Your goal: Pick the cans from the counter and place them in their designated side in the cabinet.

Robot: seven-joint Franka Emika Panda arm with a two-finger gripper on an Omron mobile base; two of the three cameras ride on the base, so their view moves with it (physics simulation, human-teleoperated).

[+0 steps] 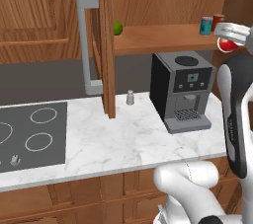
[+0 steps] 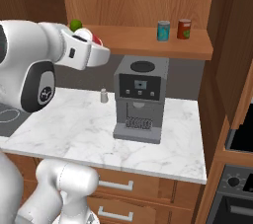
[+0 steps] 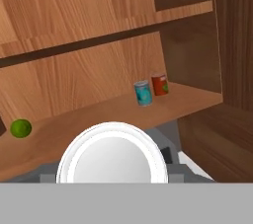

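gripper (image 3: 112, 168) clamped on bright red can (image 1: 228, 45) | at cabinet shelf (image 2: 148, 43) front edge | arm raised, hand level

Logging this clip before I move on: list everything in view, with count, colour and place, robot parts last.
Teal can: one, blue-green, on the cupboard shelf, right part.
Dark red can: one, brownish red, just right of the teal can.
Red can: one, bright red with silvery top, held in the claw, in front of the shelf.
Lime: one, green, shelf's left end.
Cupboard door: one, brown, open, grey bar handle.
Coffee machine: one, dark grey, on the counter.
Shaker: one, grey, counter, left of the machine.
Hob: one, dark, inset at the counter's left.
Claw: one, white, shut on the red can.
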